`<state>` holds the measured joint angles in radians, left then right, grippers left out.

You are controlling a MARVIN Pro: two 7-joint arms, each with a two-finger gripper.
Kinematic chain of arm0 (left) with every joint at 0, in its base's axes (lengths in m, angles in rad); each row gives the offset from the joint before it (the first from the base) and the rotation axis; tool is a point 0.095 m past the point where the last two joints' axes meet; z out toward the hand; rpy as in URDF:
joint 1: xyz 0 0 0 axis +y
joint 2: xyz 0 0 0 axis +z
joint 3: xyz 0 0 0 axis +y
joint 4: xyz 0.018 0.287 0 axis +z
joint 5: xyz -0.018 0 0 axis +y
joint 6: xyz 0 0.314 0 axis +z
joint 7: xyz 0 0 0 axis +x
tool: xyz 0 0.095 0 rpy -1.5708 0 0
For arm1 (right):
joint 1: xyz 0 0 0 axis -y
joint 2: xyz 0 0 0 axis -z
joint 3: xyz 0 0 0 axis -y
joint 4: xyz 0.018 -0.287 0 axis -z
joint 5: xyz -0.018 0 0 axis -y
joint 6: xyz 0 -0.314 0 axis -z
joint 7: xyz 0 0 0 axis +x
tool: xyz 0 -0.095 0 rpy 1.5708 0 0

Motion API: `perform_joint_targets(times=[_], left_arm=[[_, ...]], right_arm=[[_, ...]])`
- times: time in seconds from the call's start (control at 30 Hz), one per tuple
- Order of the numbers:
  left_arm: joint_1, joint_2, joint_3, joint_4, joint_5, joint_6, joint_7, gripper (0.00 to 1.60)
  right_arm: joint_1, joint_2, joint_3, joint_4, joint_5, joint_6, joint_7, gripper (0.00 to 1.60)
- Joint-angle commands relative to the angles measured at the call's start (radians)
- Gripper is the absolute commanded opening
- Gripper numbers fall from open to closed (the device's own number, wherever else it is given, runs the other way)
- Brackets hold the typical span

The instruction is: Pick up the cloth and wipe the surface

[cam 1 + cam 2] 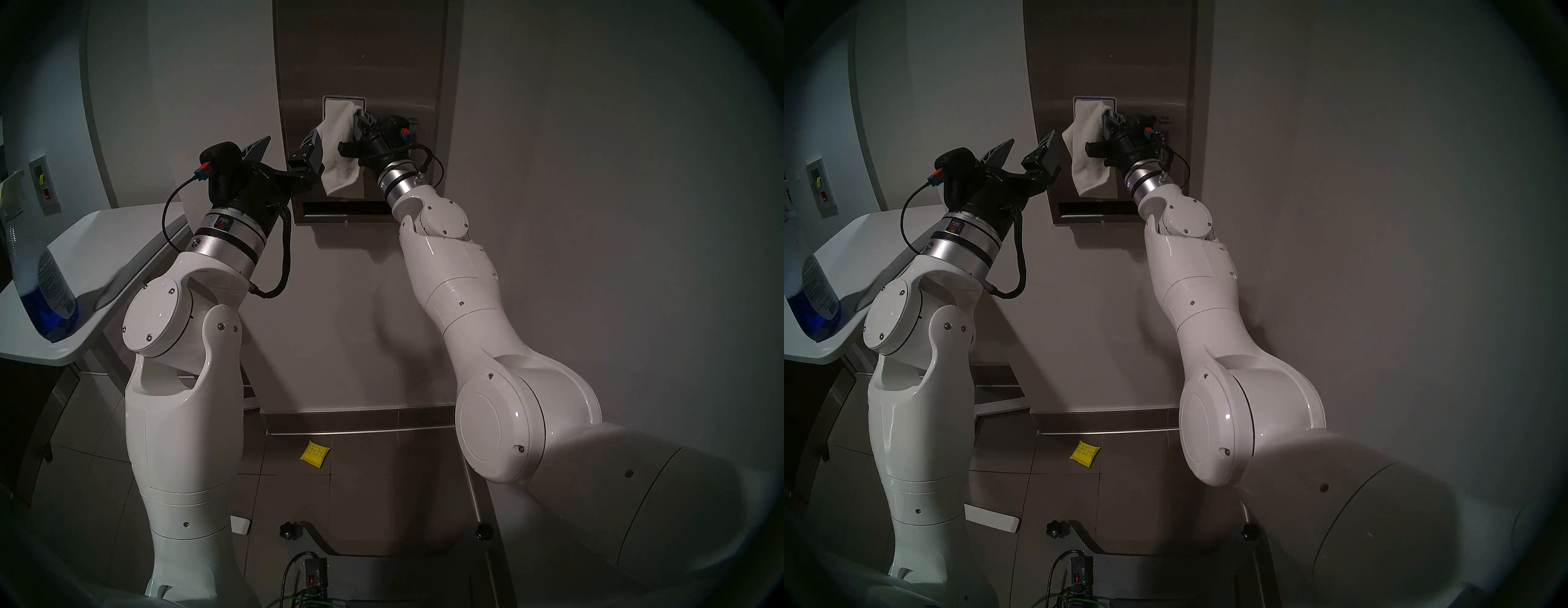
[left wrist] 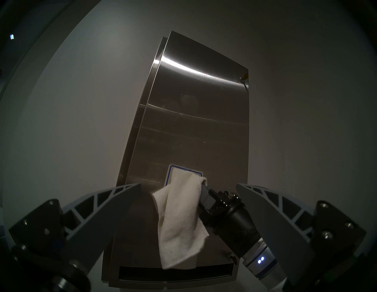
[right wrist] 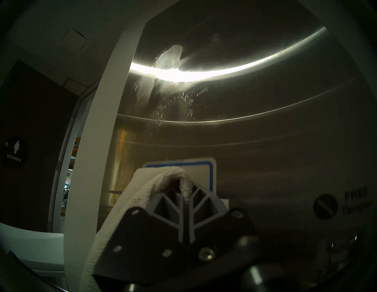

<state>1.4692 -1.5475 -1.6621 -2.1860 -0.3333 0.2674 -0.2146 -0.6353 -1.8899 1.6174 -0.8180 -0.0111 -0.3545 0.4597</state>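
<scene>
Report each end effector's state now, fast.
Left end effector: open, holding nothing.
Right end effector: shut on the cloth, held against the dispenser front.

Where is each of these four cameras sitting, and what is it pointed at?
Head stereo left: on the head, looking down past both white arms at the steel dispenser; yellow pad on the floor.
Head stereo right: beside it, almost the same picture.
Left wrist: on the left arm, aimed up at the dispenser; the open left gripper frames the view.
Right wrist: pressed close to the steel; the right gripper is shut on the cloth.
Shared: both wrist views show the cloth over the blue-bordered label.
</scene>
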Motion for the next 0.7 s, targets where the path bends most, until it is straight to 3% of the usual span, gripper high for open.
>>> perform_joint_targets(times=[0.0, 0.27, 0.67], left_arm=[[-0.029, 0.001, 0.0, -0.03, 0.0, -0.006, -0.001, 1.6], [-0.027, 0.0, 0.0, -0.028, 0.0, -0.008, -0.003, 1.6], [-0.025, -0.002, -0.001, -0.026, 0.001, -0.008, -0.005, 1.6]], right_arm=[[0.017, -0.01, -0.017, -0.022, -0.015, 0.0, -0.002, 0.0], [0.113, -0.025, -0.014, -0.004, -0.02, -0.01, -0.028, 0.0], [0.153, -0.066, -0.027, -0.07, -0.041, -0.013, -0.085, 0.0]])
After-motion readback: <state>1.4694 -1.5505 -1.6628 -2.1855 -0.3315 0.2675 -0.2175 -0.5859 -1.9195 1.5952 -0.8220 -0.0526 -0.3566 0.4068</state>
